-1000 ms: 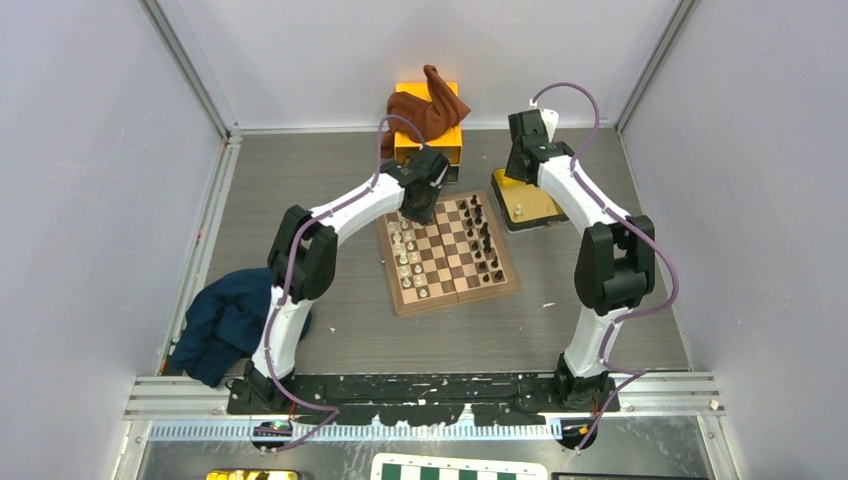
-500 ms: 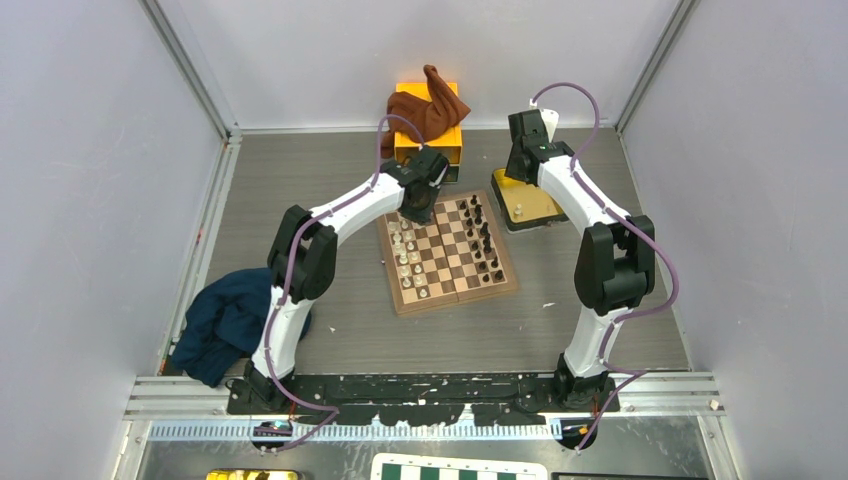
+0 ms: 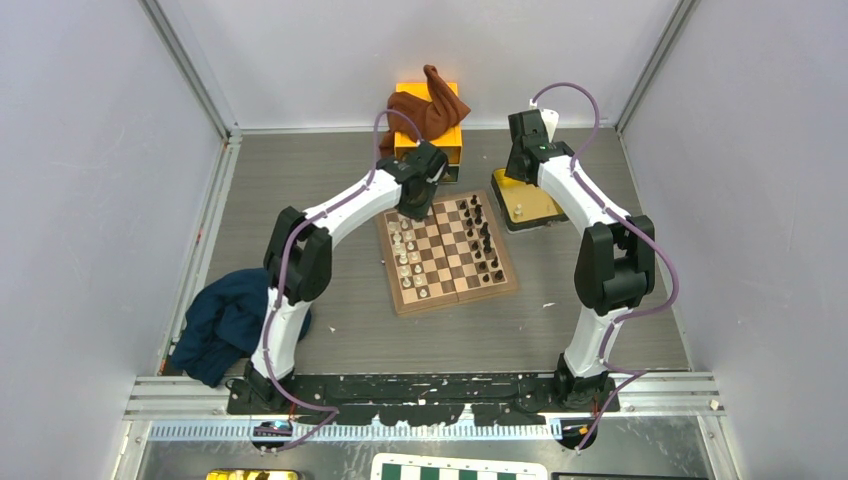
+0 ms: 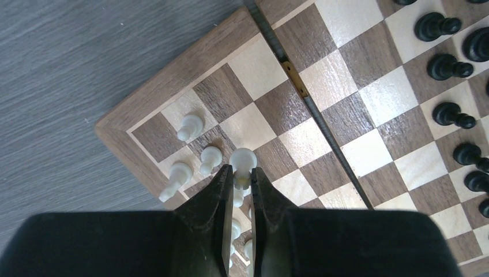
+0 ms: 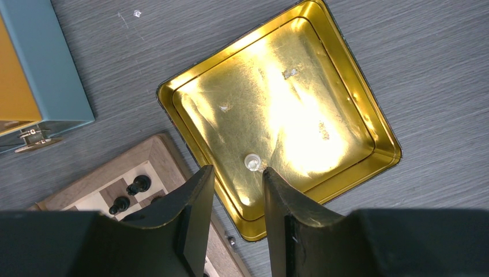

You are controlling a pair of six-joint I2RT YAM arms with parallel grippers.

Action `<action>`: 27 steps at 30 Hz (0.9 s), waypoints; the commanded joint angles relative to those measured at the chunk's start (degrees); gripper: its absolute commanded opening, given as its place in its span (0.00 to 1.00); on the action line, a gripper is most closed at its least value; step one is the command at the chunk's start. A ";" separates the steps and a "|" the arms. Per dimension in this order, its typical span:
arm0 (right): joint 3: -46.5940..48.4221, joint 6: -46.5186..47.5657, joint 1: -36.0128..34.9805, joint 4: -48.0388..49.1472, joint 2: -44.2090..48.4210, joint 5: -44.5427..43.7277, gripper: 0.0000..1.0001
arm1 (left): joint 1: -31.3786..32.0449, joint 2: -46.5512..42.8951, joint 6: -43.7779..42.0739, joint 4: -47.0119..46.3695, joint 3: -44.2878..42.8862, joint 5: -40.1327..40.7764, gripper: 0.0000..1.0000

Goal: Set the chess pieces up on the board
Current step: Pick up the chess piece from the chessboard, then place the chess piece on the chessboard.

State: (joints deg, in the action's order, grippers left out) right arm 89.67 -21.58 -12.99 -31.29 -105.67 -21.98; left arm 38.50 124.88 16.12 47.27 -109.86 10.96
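Grip is the first worry: the left end effector [image 4: 240, 172] has its jaws pressed together on a white piece [image 4: 243, 158], pinching the head at its top. So small a hold on a smooth turned figure could let it twist or slip out if the arm moves sharply. Whether its base rests on the square below or hangs clear I cannot tell. Neighbouring white pieces [image 4: 210, 158] stand just beside the fingertips in the corner squares of the board [image 4: 173, 63]. A sideways shift, or jaws opening wide on release, could knock one over and start others toppling, and a piece let go tilted would likely fall too. Dark pieces [image 4: 444, 66] line the opposite side, well apart and in little danger. The board lies about the middle of the tabletop [image 3: 350, 340], toward its far edge, and a hard push down near its corner might nudge it askew. The right end effector [image 5: 237, 173] hangs with jaws spread above the gold tin [image 5: 369, 115] toward the far right of the tabletop. A lone pale piece [image 5: 252, 162] sits on the tin's shiny floor near one wall, and a descent slightly off could skid it away.
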 commanded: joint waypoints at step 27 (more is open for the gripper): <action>3.58 -0.41 -0.72 -0.51 1.85 -1.42 0.42 | -8.21 -8.32 3.72 -3.39 3.88 1.96 0.00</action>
State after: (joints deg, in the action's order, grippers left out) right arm 89.93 -21.58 -13.21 -32.25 -105.67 -22.02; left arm 30.72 119.00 18.94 46.76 -106.54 13.85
